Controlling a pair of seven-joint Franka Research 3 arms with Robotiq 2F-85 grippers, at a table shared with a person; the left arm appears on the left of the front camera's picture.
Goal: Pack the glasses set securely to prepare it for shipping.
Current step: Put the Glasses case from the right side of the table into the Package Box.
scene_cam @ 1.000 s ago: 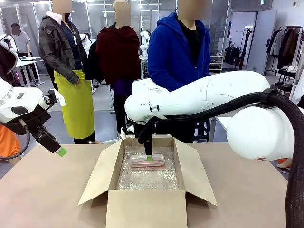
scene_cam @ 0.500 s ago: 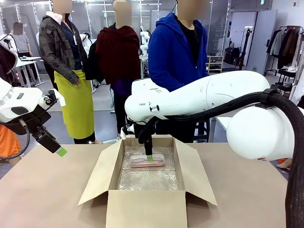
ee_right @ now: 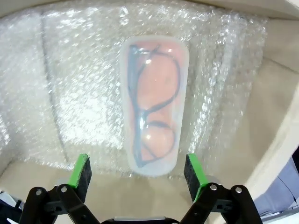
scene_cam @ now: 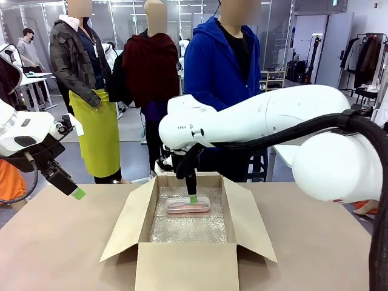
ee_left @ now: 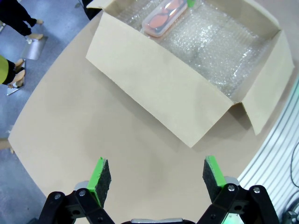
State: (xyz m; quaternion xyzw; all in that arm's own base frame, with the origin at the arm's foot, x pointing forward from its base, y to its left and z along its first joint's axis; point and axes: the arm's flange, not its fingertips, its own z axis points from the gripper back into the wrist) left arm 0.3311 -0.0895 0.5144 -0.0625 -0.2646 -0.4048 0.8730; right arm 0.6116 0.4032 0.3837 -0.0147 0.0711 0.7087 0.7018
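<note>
One case of the glasses set, a clear-white case (scene_cam: 187, 207) with pink showing inside, lies flat on bubble wrap (scene_cam: 189, 228) at the far end of the open cardboard box (scene_cam: 182, 264). My right gripper (scene_cam: 193, 198) hangs open just above the case (ee_right: 154, 105), nothing between its green pads (ee_right: 80, 173). Over the bare table at the left, my left gripper (scene_cam: 77, 193) is held open and empty. From there the left wrist view takes in the box (ee_left: 154, 79) and the case (ee_left: 161, 18), well ahead of the left gripper (ee_left: 156, 175).
The box's four flaps (scene_cam: 124, 227) stand open and spread outward. A person in a blue hoodie (scene_cam: 218, 66) stands at the far side behind the box, with two mannequins to the left. Bare brown tabletop (scene_cam: 60, 248) lies on both sides of the box.
My right arm has risen slightly, lifting the gripper a little off the case. The person in blue has shifted a little to the left. The left arm has not moved.
</note>
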